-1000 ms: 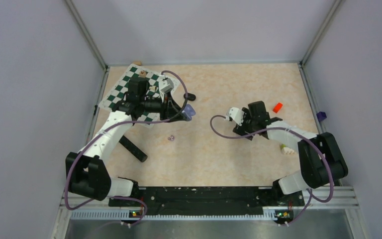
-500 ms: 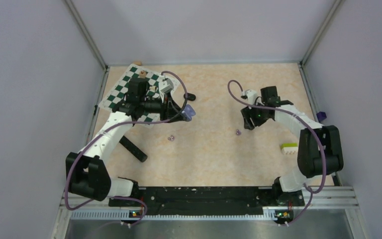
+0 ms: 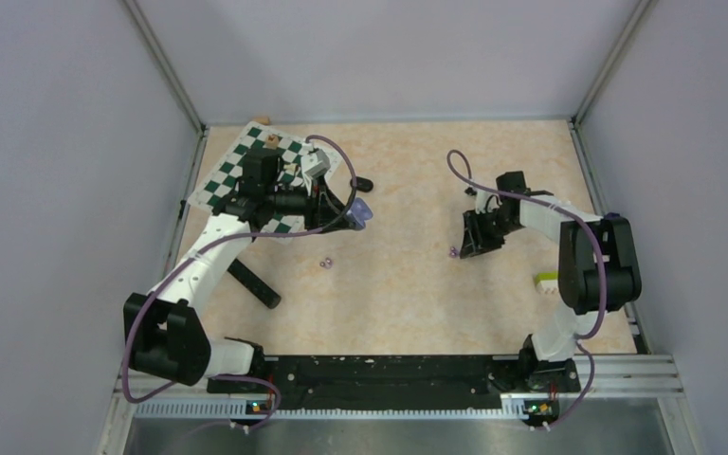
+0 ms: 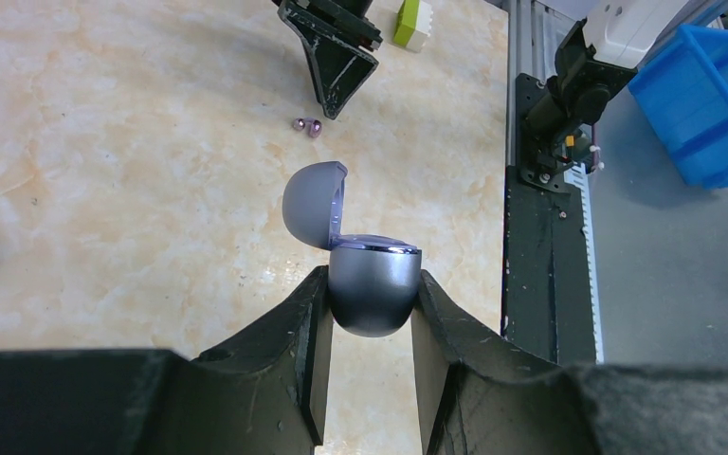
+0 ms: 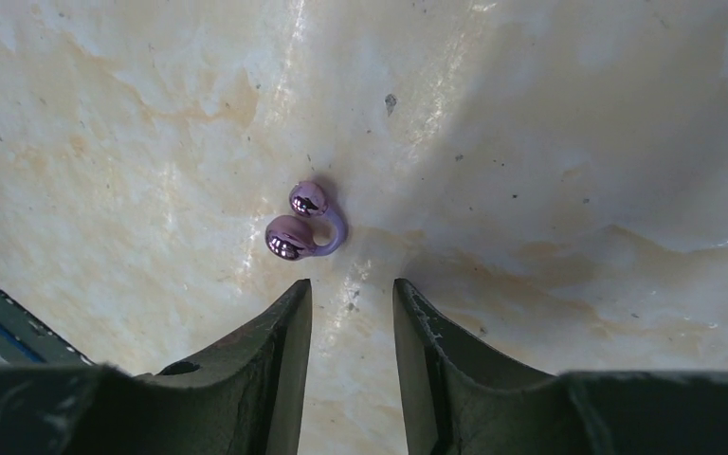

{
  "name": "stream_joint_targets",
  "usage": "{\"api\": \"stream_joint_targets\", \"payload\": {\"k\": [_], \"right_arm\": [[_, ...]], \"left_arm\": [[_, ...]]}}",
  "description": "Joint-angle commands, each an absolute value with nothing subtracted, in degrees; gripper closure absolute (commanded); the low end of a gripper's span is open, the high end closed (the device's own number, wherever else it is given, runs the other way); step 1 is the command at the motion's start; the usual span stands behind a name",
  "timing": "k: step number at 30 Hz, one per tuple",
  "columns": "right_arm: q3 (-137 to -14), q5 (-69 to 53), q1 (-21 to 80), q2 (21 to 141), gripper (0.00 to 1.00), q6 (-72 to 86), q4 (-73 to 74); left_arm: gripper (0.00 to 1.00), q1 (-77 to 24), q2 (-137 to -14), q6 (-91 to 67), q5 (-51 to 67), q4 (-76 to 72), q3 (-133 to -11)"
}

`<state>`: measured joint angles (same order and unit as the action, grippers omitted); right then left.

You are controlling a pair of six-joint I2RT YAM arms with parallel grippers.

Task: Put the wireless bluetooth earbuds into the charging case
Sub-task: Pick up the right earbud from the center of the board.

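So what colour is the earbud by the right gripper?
Glossy pale purple earbud; clearest in right wrist view.

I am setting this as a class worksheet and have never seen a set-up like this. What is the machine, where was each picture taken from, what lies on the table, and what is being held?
A left arm and a right arm, both robotic, are bolted at the near edge of a table. One picture looks down from overhead; the other two come from a camera on each wrist. The left tool grips an open purple charging case. The right tool is open, holding nothing, just short of a purple earbud on the table. A second earbud, a chessboard and a green-and-white block also lie there.
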<state>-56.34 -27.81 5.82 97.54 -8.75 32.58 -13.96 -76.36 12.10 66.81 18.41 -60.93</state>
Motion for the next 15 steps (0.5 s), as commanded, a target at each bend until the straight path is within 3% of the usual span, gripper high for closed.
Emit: {"api": "stream_joint_targets", "payload": {"k": [1, 15], "right_arm": [[-56.38, -29.36, 5.35, 100.32, 0.63, -6.02, 32.61], [-56.22, -27.89, 4.38, 102.90, 0.75, -3.54, 30.14]], "left_arm": [[1.00, -13.70, -74.57, 12.35, 68.02, 16.27, -60.38], [1.00, -13.71, -74.10, 12.36, 67.31, 16.19, -60.31]]}}
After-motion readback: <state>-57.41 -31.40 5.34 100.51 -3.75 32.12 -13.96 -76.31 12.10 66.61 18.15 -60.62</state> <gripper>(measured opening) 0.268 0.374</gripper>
